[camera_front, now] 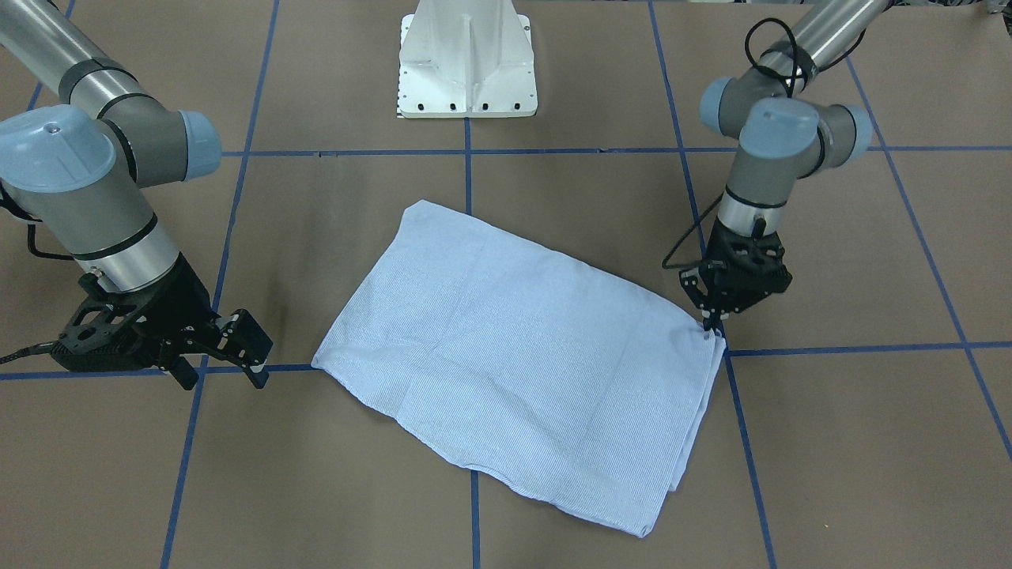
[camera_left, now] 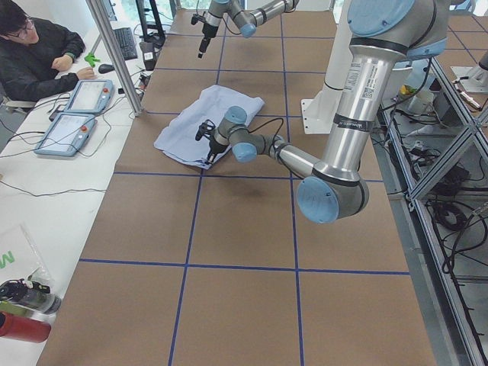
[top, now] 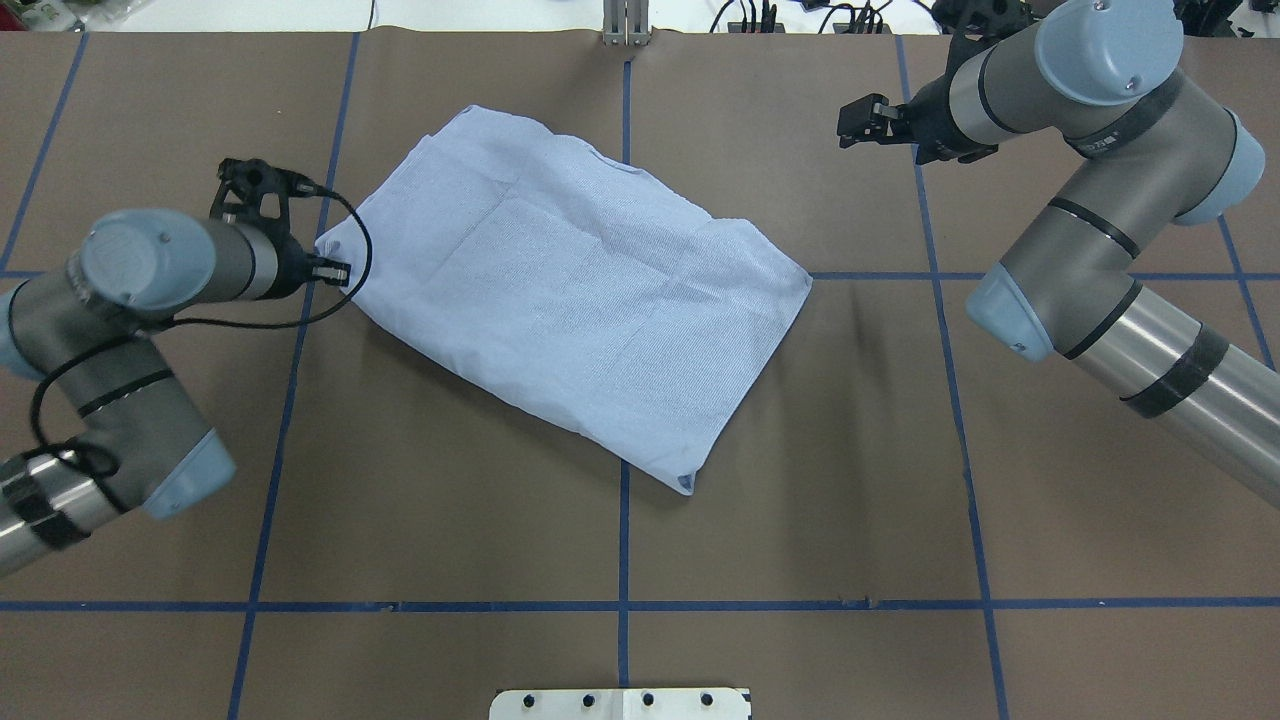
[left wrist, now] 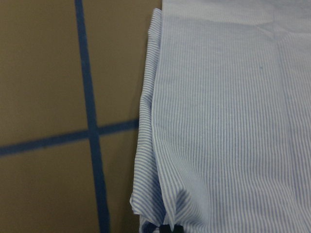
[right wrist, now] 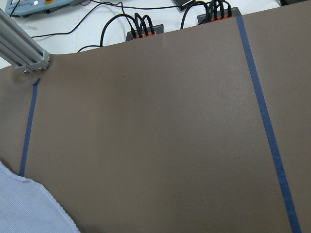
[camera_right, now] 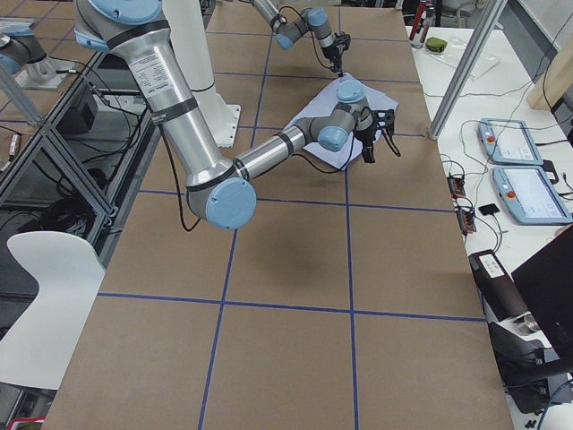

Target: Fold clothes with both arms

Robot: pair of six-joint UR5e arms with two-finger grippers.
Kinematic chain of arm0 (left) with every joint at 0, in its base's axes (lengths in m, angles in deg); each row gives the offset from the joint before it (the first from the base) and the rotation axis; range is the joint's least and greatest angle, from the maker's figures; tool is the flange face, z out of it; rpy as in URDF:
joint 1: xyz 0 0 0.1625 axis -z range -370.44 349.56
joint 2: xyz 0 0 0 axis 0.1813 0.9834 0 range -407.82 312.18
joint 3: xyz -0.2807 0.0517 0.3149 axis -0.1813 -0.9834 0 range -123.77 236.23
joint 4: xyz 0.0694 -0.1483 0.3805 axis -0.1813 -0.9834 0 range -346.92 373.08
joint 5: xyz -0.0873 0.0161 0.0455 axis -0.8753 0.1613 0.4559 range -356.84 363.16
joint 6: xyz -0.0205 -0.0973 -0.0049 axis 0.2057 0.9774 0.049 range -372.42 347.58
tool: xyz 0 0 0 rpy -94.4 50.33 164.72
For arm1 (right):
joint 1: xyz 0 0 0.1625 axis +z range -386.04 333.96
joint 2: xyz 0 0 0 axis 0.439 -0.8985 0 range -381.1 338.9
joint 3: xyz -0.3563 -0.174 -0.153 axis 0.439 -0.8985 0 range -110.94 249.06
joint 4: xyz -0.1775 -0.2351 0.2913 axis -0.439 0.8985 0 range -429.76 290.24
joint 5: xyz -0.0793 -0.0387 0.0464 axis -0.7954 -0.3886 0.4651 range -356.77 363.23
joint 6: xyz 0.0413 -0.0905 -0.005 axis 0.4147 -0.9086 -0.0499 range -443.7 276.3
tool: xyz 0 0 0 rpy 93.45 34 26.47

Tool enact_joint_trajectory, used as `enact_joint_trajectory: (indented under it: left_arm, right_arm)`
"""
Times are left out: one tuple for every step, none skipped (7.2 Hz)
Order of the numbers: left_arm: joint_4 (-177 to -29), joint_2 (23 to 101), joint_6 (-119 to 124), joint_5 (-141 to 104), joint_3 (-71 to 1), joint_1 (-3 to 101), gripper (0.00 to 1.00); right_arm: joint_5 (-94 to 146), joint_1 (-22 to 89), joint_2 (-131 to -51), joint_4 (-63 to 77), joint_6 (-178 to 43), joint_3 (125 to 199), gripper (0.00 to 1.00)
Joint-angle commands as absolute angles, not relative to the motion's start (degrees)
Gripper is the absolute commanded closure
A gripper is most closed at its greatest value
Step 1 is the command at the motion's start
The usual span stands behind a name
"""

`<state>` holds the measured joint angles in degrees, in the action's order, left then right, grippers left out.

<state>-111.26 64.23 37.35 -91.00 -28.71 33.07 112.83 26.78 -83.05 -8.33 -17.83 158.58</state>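
**Light blue and white fine-striped shirt [camera_front: 514, 356] folded flat, one corner pinched**

The shirt is laid as a slanted rectangle, several layers thick, near the middle of the brown paper-covered table [camera_front: 830, 458] marked with blue tape lines; its corner on the robot's left is clamped between the closed fingers of the black two-finger left gripper [camera_front: 711, 322], and the cloth is seen puckered there in the left wrist view; the black two-finger right gripper [camera_front: 223, 371] is held with fingers apart, near the opposite corner, not touching the cloth.
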Motion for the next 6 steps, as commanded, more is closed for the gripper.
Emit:
enact_joint_trajectory:
  left_arm:
    - [-116.77, 81.74, 36.36, -90.97, -6.02, 37.18, 1.0]
    - [-123.96, 91.22, 36.53, -91.15, 8.1, 37.28, 1.0]
    - [-126.9, 96.19, 37.32, -92.02, 11.98, 37.28, 1.0]
    - [-127.02, 97.02, 37.24, -92.9, 12.8, 37.28, 1.0]
    - [-126.93, 97.03, 36.89, -93.08, 12.81, 37.72, 1.0]
    - [-127.1, 96.77, 36.27, -93.17, 12.64, 38.07, 0.31]
  right_arm:
    - [112.83, 26.7, -82.98, -8.33, -17.79, 158.71, 0.0]
    - [112.83, 26.7, -82.98, -8.33, -17.79, 158.71, 0.0]
    - [112.83, 26.7, -82.89, -8.33, -17.52, 158.79, 0.0]
    - [112.83, 26.44, -82.89, -8.24, -17.09, 159.14, 0.0]
    - [112.83, 26.43, -82.89, -8.24, -17.0, 159.41, 0.0]
    - [112.75, 26.26, -82.89, -8.24, -16.99, 159.41, 0.0]
